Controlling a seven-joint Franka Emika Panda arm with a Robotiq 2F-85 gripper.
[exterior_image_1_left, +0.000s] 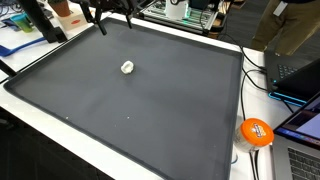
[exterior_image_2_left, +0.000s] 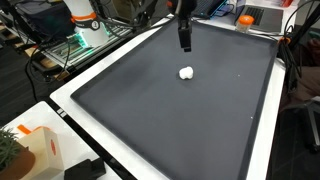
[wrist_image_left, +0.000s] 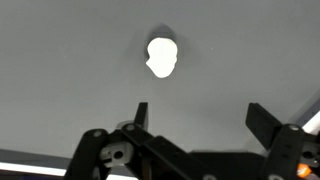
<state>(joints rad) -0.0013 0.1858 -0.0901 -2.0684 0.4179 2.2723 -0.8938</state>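
A small white lump (exterior_image_1_left: 128, 67) lies on the dark grey mat (exterior_image_1_left: 150, 110), seen in both exterior views, the lump (exterior_image_2_left: 186, 72) being near the mat's (exterior_image_2_left: 190, 120) middle. My gripper (exterior_image_2_left: 185, 44) hangs above the mat's far side, a little way from the lump. In the wrist view the white lump (wrist_image_left: 162, 57) sits ahead of my gripper (wrist_image_left: 200, 112), beyond the fingertips (wrist_image_left: 140, 110). The jaws stand wide apart with only bare mat between them.
An orange round thing (exterior_image_1_left: 256, 132) and cables lie off the mat's edge beside laptops (exterior_image_1_left: 300, 75). An orange and white box (exterior_image_2_left: 30, 145) sits at the near corner. Cluttered benches and a wire rack (exterior_image_2_left: 80, 40) stand behind the table.
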